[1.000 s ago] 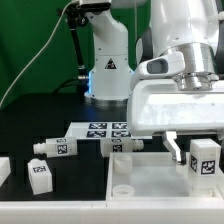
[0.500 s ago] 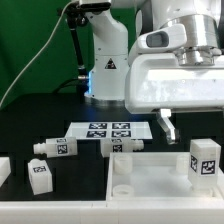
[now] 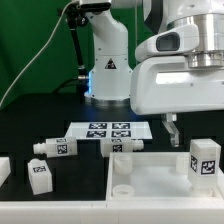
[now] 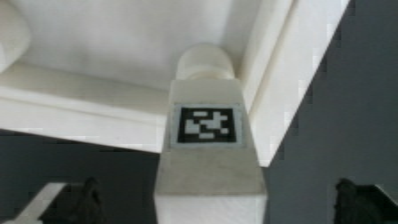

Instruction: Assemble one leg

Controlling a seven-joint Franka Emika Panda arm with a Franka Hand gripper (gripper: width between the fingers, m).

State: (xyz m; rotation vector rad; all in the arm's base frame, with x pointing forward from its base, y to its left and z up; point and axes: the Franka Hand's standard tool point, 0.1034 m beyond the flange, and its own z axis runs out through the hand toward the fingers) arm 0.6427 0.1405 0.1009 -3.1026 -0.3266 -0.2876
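A white leg with a square marker tag stands upright at the corner of the big white tray-like top, at the exterior view's right. My gripper hangs open above it, clear of it; one dark finger shows and the other is out of frame. In the wrist view the leg stands up towards the camera from the top's corner. The gripper straddles it with both fingertips wide apart, not touching.
Two more legs lie on the black table, one and another. A further leg sits at the front left and a plain white block at the left edge. The marker board lies behind them, before the robot base.
My gripper has risen straight up from around the upright leg. The leg stays standing in the top's corner.
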